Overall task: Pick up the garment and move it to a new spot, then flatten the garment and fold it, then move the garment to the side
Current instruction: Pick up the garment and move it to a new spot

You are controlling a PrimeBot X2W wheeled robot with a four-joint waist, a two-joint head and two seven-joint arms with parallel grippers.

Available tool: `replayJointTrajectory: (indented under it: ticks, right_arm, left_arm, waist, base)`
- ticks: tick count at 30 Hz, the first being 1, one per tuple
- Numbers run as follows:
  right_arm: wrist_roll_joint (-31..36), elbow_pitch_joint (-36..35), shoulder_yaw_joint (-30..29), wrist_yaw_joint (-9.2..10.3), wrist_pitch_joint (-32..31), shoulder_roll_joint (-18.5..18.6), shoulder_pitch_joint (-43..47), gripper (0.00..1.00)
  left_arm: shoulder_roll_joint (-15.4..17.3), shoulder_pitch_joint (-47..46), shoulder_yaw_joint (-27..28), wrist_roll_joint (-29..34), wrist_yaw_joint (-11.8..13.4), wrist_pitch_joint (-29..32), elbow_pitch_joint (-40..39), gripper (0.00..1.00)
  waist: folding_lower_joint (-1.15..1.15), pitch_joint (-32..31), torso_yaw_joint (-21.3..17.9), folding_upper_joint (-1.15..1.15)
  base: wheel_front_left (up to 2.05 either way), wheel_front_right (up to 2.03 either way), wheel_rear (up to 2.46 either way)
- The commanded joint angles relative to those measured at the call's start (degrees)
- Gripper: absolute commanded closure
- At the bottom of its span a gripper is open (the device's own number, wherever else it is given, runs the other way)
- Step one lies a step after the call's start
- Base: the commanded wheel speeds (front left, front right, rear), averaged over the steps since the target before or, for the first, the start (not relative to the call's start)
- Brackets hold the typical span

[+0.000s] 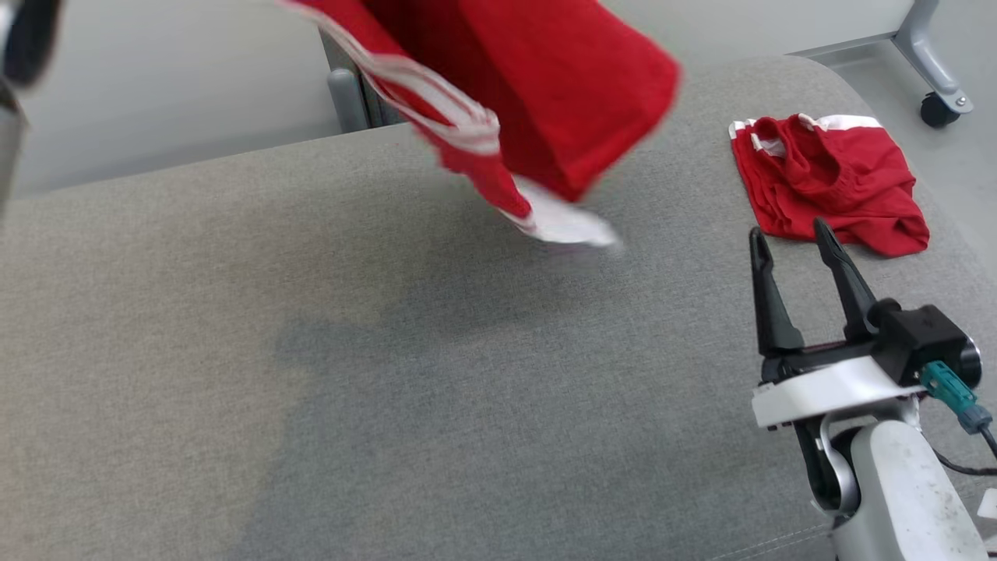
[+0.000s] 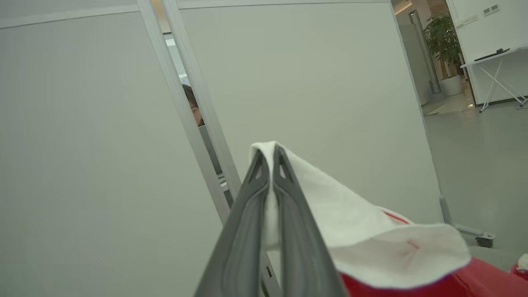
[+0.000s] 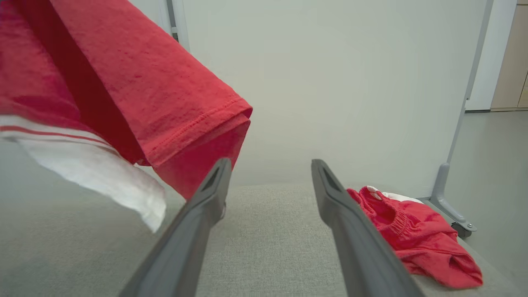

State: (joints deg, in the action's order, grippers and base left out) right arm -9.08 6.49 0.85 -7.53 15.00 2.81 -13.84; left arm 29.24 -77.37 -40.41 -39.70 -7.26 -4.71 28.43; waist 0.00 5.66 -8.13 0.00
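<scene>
Left hand (image 2: 270, 152): clenched. In the left wrist view its two dark fingers are pressed together on the white edge of the red garment (image 2: 363, 231), and the cloth drapes away to the right of them. Behind the fingers stands a pale partition wall (image 2: 309, 82). Part of a person (image 2: 192, 103) shows through the narrow gap between its panels.

Red garment, head view (image 1: 545, 78): lifted clear of the grey cushion (image 1: 311, 351) and hanging at the top centre of the frame, blurred. White stripes run along its left edge. A white flap is its lowest part; whether the flap touches the cushion cannot be told. A shadow lies on the cushion below it.

Right hand (image 1: 787, 228): released, fingers spread apart with nothing between them, low over the right part of the cushion. In the right wrist view the hanging garment is up and to the left of the fingers, its folded red hem just beside the left fingertip.

Second garment (image 1: 829, 183): red with white trim, crumpled, lying on the far right corner of the cushion, just beyond the right hand's fingertips and well apart from the lifted one.

Far right: a wheeled foot (image 1: 938, 105) of the partition stands on the floor.
</scene>
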Motion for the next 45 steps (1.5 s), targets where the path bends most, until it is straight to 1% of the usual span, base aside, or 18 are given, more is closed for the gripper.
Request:
replayJointTrajectory:
  ticks: [1,3,7,11,13,17,21,23,24,25,26,32,38,40,41,45]
  right_arm:
    - [0.32,-0.06,-0.58,0.09,0.24,0.16,1.13,0.0]
    - [0.71,0.17,-1.79,0.09,0.25,0.17,1.86,0.0]
    - [1.12,0.37,-2.32,0.09,0.25,0.17,2.86,0.0]
    - [1.41,0.38,-2.11,0.09,0.25,0.17,2.57,0.0]
    - [1.6,0.4,-1.86,0.09,0.25,0.18,2.19,0.0]
    - [1.88,0.59,-1.22,0.09,0.25,0.18,1.34,0.0]
    - [2.28,0.55,-0.81,0.09,0.25,0.19,0.95,0.0]
    - [2.34,0.59,-0.63,0.09,0.25,0.17,0.58,0.0]
    - [2.34,0.63,-0.51,0.09,0.25,0.18,0.43,0.0]
    - [2.46,0.67,-0.4,0.09,0.25,0.18,0.3,0.0]
    - [2.54,0.68,-0.35,0.09,0.25,0.18,0.24,0.0]
    - [3.23,1.15,-0.54,0.09,0.25,0.19,-0.39,0.0]
    - [4.0,1.68,-0.91,0.09,0.25,0.18,0.51,0.0]
    - [4.1,1.88,-1.12,0.09,0.25,0.18,1.19,0.0]
    - [4.23,2.23,-1.29,0.09,0.25,0.18,2.0,0.0]
    - [4.05,2.73,-1.13,0.09,0.25,0.18,3.61,0.0]
  left_arm:
    - [0.71,3.9,-0.13,-0.94,0.01,-0.66,0.12,1.0]
    - [1.14,9.88,-0.67,-2.35,0.36,-1.4,0.17,1.0]
    - [1.61,21.73,-1.26,-5.45,1.79,-3.42,2.11,1.0]
    - [0.9,30.86,-0.62,-8.66,3.14,-6.02,6.0,1.0]
    - [0.5,34.02,-0.08,-9.79,3.63,-7.09,8.7,1.0]
    - [-0.5,37.5,1.22,-11.19,4.27,-9.05,13.56,1.0]
    - [-2.01,39.4,2.36,-11.19,4.73,-10.07,16.22,1.0]
    - [-2.66,39.96,3.09,-11.48,4.41,-10.29,17.32,1.0]
    - [-2.94,40.18,3.56,-11.7,4.08,-10.39,17.79,0.84]
    - [-3.58,40.49,4.13,-11.94,3.74,-10.48,18.35,0.53]
    - [-4.06,40.71,4.43,-11.83,3.54,-10.53,18.71,0.0]
    - [-5.7,42.73,9.56,-9.97,2.76,-10.47,16.8,0.0]
    - [-6.73,47.83,16.17,-4.92,2.39,-10.47,10.4,0.0]
    - [-7.78,50.4,18.39,-2.73,2.48,-10.42,7.27,0.0]
    - [-9.17,53.93,20.51,-0.09,2.54,-10.42,3.92,0.0]
    - [-12.28,60.21,23.66,4.18,2.69,-10.43,-1.59,0.0]
  waist:
    - [0.0,-0.14,0.57,0.0]
    - [0.0,-0.09,1.42,0.0]
    - [0.0,0.42,2.54,0.0]
    - [0.0,1.62,3.36,0.0]
    - [0.0,2.24,3.63,0.0]
    - [0.0,3.69,3.99,0.0]
    - [0.0,5.09,4.34,0.0]
    - [0.0,5.82,4.5,0.0]
    - [0.0,6.09,4.54,0.0]
    - [0.0,6.38,4.61,0.0]
    - [0.0,6.47,4.67,0.0]
    - [0.0,5.81,5.56,0.0]
    - [0.0,3.06,6.66,0.0]
    - [0.0,1.94,7.05,0.0]
    - [0.0,0.64,7.52,0.0]
    - [0.0,-1.63,8.14,0.0]
  base:
    - [0.0,0.0,0.0]
    - [0.0,0.0,0.0]
    - [0.0,0.0,0.0]
    - [0.0,0.0,0.0]
    - [0.0,0.0,0.0]
    - [0.0,0.0,0.0]
    - [0.0,0.0,0.0]
    - [0.0,0.0,0.0]
    - [0.0,0.0,0.0]
    - [0.0,0.0,0.0]
    - [0.0,0.0,0.0]
    - [0.0,0.0,0.0]
    - [0.0,0.0,0.0]
    - [0.0,0.0,0.0]
    - [0.0,0.0,0.0]
    - [0.0,0.0,0.0]
